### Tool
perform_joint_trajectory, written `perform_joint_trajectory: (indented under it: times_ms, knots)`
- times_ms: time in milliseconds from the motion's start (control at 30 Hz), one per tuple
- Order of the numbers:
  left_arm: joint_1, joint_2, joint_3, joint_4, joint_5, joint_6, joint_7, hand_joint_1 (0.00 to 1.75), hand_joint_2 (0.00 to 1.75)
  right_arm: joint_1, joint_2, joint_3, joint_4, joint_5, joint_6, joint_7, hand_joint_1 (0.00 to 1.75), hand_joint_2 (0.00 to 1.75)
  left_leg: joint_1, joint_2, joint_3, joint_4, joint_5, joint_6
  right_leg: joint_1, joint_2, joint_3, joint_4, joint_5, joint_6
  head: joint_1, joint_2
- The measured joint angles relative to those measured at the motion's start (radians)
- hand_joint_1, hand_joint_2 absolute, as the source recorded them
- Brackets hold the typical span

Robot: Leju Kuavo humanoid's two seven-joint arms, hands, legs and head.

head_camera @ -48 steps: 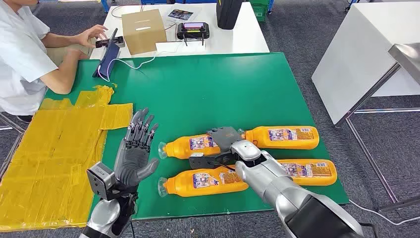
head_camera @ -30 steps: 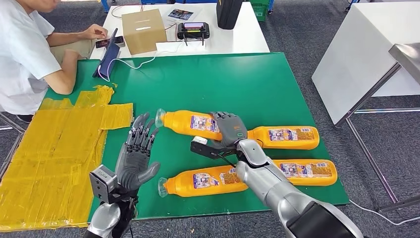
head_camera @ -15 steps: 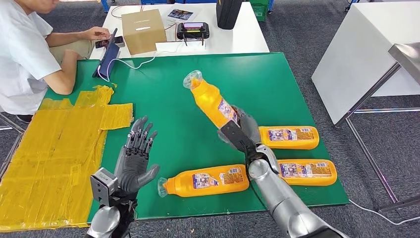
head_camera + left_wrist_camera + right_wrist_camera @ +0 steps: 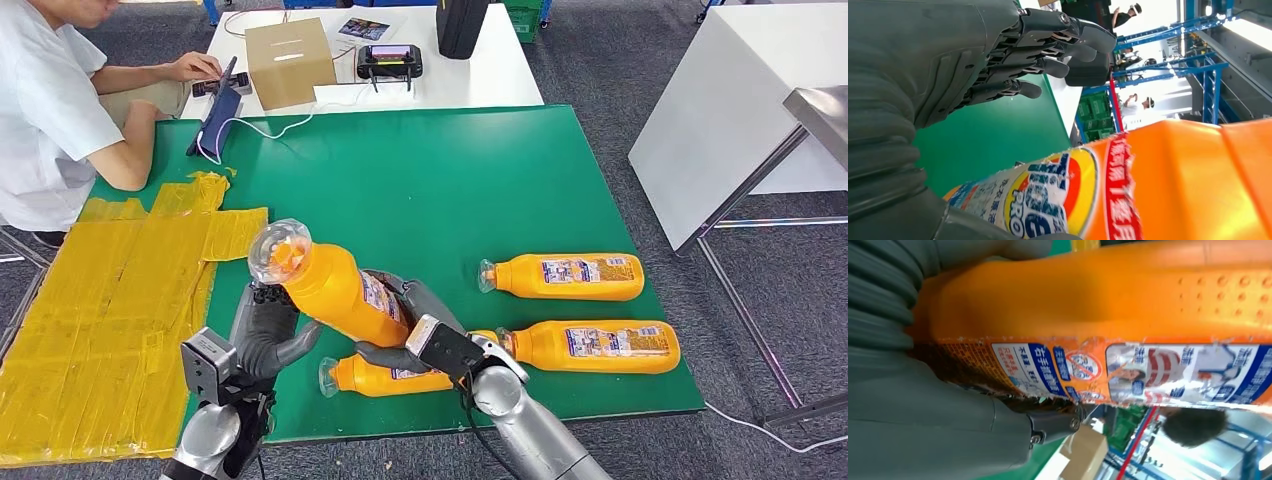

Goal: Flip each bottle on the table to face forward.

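Note:
My right hand (image 4: 418, 322) grips an orange bottle (image 4: 335, 290) by its lower body and holds it tilted above the green table (image 4: 420, 170), clear cap up and to the left. The label (image 4: 1128, 370) shows in the right wrist view, beside my right hand (image 4: 923, 415). My left hand (image 4: 265, 338) is open just behind the raised bottle, fingers (image 4: 1048, 45) stretched out, with the bottle (image 4: 1173, 190) close against the palm side. Three more orange bottles lie flat: one (image 4: 565, 277) at the right, one (image 4: 595, 345) nearer, one (image 4: 385, 378) partly under my right hand.
A yellow taped sheet (image 4: 110, 300) covers the table's left part. A person (image 4: 50, 110) sits at the far left by a propped tablet (image 4: 218, 115). Behind stand a cardboard box (image 4: 290, 60) and a controller (image 4: 390, 60) on a white table. Another white table (image 4: 730, 110) is at right.
My right hand has swung the raised bottle from above the table's middle up and leftward, close to my left hand. The left hand has stayed in place.

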Motion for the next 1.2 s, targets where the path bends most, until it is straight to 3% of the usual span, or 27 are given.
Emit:
perform_joint_trajectory:
  times_ms: [367,633,933,1200]
  knots:
    - [-0.016,0.0,-0.012,0.023,0.008,-0.013,-0.013,0.0,1.75,-0.04,-0.002,0.148,0.001,0.037,0.031,0.005,1.75,1.75,0.0,0.0,0.0,0.0,0.0,0.0,0.0,0.0,0.0,0.0,0.0,0.0,0.0,0.0]
    - [-0.016,0.0,-0.02,0.032,0.009,0.019,-0.035,0.0,1.75,-0.062,0.006,0.192,0.056,-0.055,0.001,0.017,1.75,1.75,0.0,0.0,0.0,0.0,0.0,0.0,0.0,0.0,0.0,0.0,0.0,0.0,0.0,0.0]
    - [-0.012,0.001,-0.019,0.032,0.01,0.063,-0.038,0.0,1.75,-0.012,0.016,0.105,0.008,-0.216,-0.087,0.029,1.75,1.75,0.0,0.0,0.0,0.0,0.0,0.0,0.0,0.0,0.0,0.0,0.0,0.0,0.0,0.0]
    - [-0.007,0.002,-0.019,0.032,0.011,0.072,-0.039,0.0,1.75,0.029,0.022,0.021,-0.082,-0.277,-0.12,0.028,1.75,1.75,0.0,0.0,0.0,0.0,0.0,0.0,0.0,0.0,0.0,0.0,0.0,0.0,0.0,0.0]
